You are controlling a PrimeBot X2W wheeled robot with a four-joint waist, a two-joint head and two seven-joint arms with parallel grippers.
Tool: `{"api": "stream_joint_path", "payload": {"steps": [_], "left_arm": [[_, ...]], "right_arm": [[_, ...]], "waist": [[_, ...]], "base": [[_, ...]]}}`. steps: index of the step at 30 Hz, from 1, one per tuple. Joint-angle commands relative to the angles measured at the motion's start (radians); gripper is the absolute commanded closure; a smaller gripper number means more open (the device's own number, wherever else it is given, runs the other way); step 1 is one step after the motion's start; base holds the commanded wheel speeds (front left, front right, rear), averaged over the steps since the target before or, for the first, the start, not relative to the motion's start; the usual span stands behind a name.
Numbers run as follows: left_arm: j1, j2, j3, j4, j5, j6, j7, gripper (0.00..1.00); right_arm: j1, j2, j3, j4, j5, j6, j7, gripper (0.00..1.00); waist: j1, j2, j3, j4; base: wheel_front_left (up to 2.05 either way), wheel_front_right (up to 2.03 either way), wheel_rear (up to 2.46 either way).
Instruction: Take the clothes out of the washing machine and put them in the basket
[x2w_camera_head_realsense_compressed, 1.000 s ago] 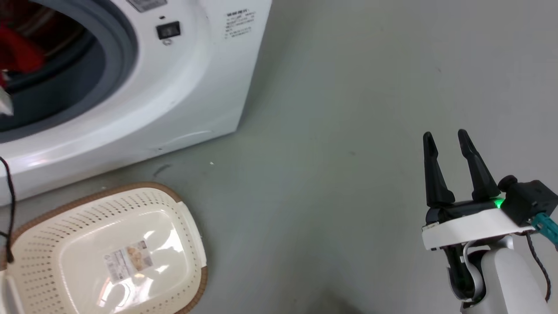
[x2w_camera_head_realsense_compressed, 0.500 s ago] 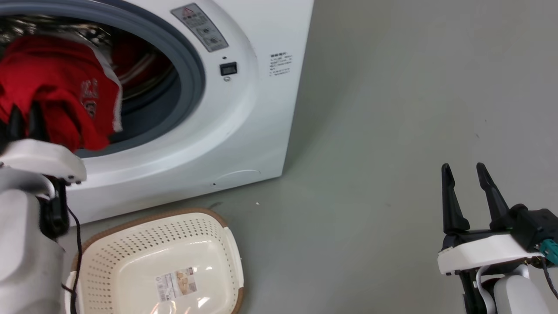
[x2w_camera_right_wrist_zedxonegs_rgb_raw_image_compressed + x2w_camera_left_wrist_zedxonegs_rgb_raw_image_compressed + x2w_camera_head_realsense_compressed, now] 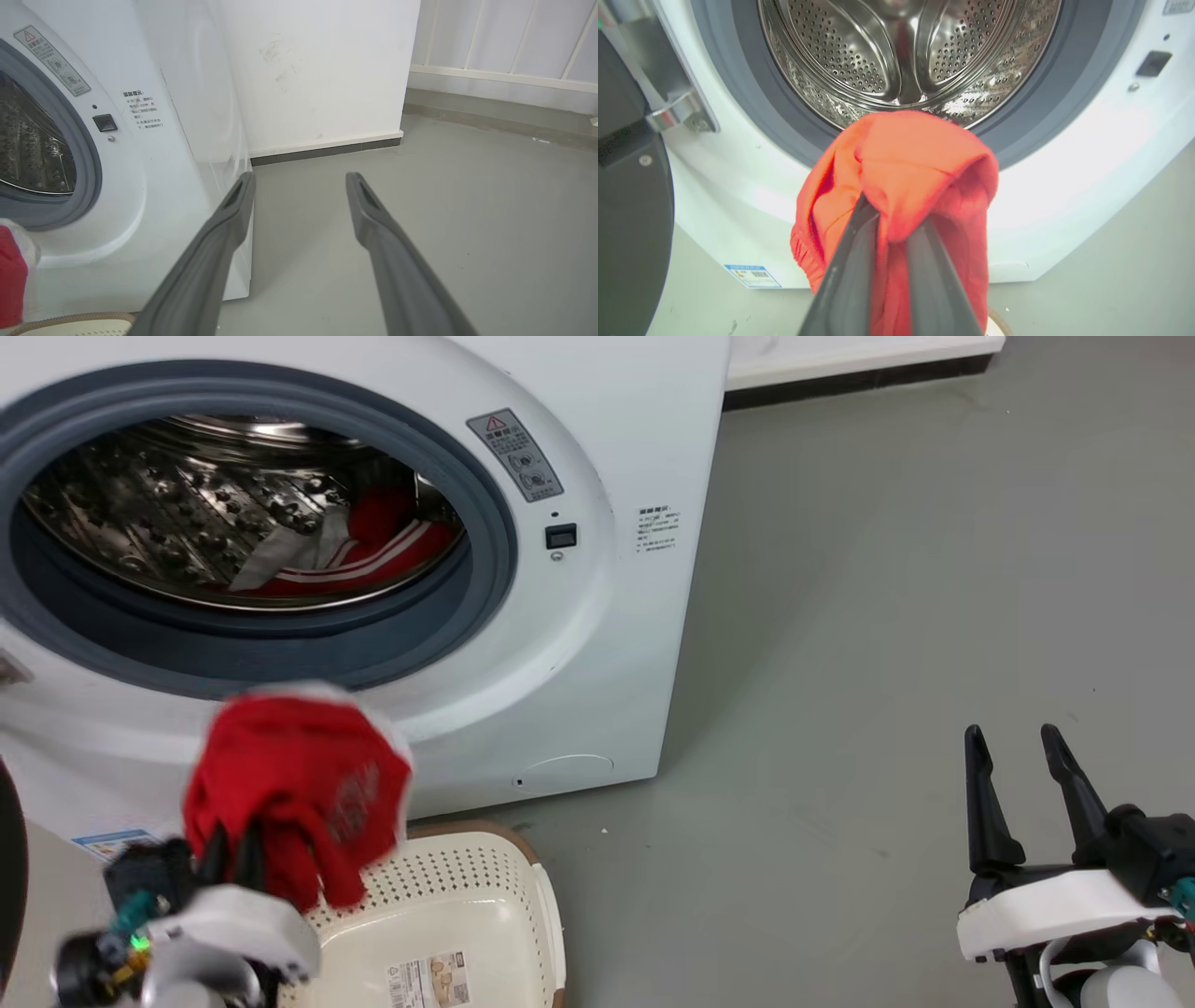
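Observation:
The washing machine [image 3: 597, 644] stands with its door open, and its steel drum [image 3: 896, 51] shows. In the drum lies a red garment with white-and-red striped trim [image 3: 373, 549]. My left gripper [image 3: 233, 847] is shut on another red garment with pale lettering [image 3: 294, 789], held outside the opening, in front of the machine's lower front. This cloth drapes over the fingertips [image 3: 859, 219] and hangs over the far-left corner of the cream basket [image 3: 485, 887]. My right gripper [image 3: 1022, 747] is open and holds nothing, over the floor at the far right.
The dark round door [image 3: 630, 210] hangs open to the left of the opening. Bare grey floor [image 3: 887, 616] stretches right of the machine to a white wall with a dark skirting [image 3: 327, 149]. A pale railing [image 3: 504, 74] stands beyond.
The head camera has swung, bringing more of the machine into view. My left gripper has come out of the drum mouth, carrying the red garment to above the basket. The right gripper stays open.

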Motion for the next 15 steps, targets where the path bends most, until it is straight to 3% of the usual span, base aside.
{"api": "stream_joint_path", "payload": {"steps": [1, 8, 15], "left_arm": [[0.026, -0.014, -0.005, 0.002, -0.004, -0.002, 0.005, 1.0], [0.13, -0.089, -0.059, 0.069, -0.026, -0.01, 0.029, 1.0], [0.048, -0.101, -0.084, 0.191, -0.029, -0.031, 0.035, 1.0]], "right_arm": [[0.014, 0.0, 0.0, -0.007, -0.002, 0.0, 0.003, 0.0], [0.023, 0.0, 0.011, -0.046, 0.002, 0.0, 0.025, 0.0], [-0.029, 0.0, 0.032, -0.081, 0.014, 0.0, 0.024, 0.0]], "waist": [[0.0002, 0.0, -0.01, 0.008], [0.0002, 0.0, 0.016, 0.011], [0.0002, 0.0, 0.151, -0.024]], "base": [[0.0, 0.0, 0.0], [0.0, 0.0, 0.0], [0.0, 0.0, 0.0]]}}
